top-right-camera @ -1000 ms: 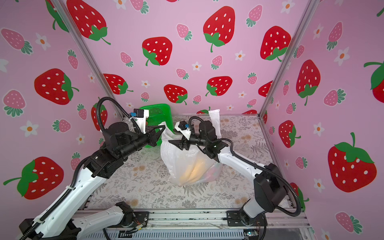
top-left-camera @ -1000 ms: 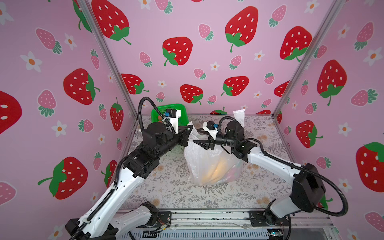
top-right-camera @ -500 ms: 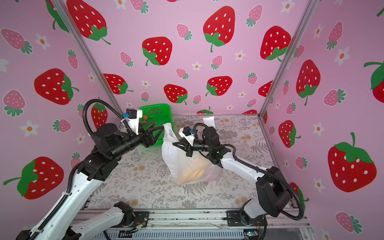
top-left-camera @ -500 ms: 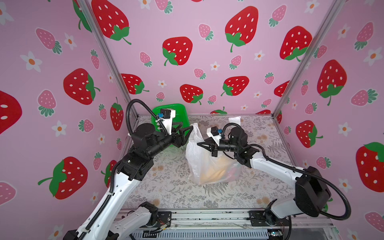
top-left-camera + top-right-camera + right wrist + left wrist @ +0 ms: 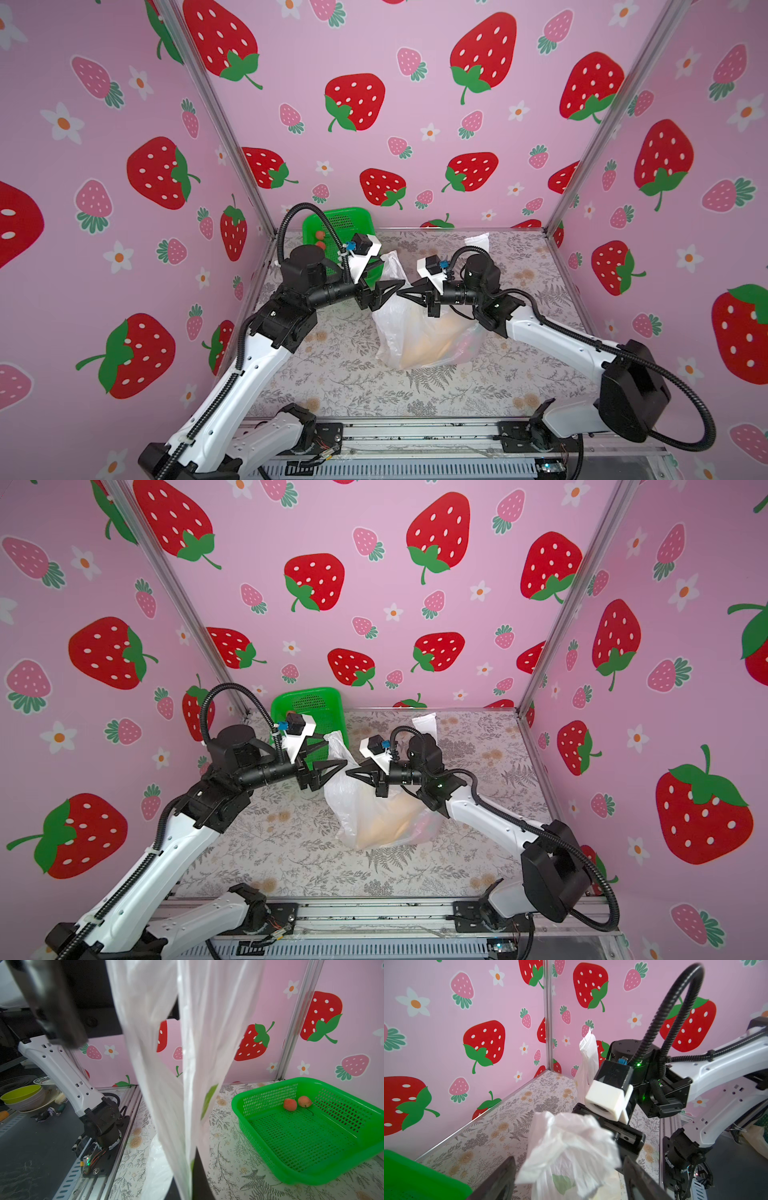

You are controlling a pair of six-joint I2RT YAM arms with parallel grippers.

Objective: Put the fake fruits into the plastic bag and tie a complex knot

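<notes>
1. Presently, the bag [image 5: 415,340] is standing on the surface [image 5: 332,374] between the two arms, its body slumping and its gathered top being held up.
2. The fruits [image 5: 428,345] are showing through the film as a yellow-orange mass with a red patch beside it. Two small orange-red ones [image 5: 290,1104] are lying in the green basket [image 5: 336,1164] at the back left, well apart from the bag.
3. The right pincer [image 5: 405,294] is closed and appears to be pinching the film near the bag's top. In the right wrist view the film is hanging straight across the lens.
4. The left pincer [image 5: 569,1159] is standing open, its jaws lying either side of the crumpled handle bunch [image 5: 566,1138] without clamping it.
5. No finished knot is showing in any view.
6. Handling, as judged: the film is behaving as thin, limp and slippery, and is creasing freely. It is probably risking a tear under a sharp pull. The load is looking light, yet heavy enough to be anchoring the body while the top is drawn.
7. Hold, as judged: a pincer is best taking the handle where it is bunched into a rope, close above the body. A single layer is likely to be sliding out.
8. A white strip [image 5: 476,241] is standing up behind the right arm; whether it is the second handle cannot be told.
</notes>
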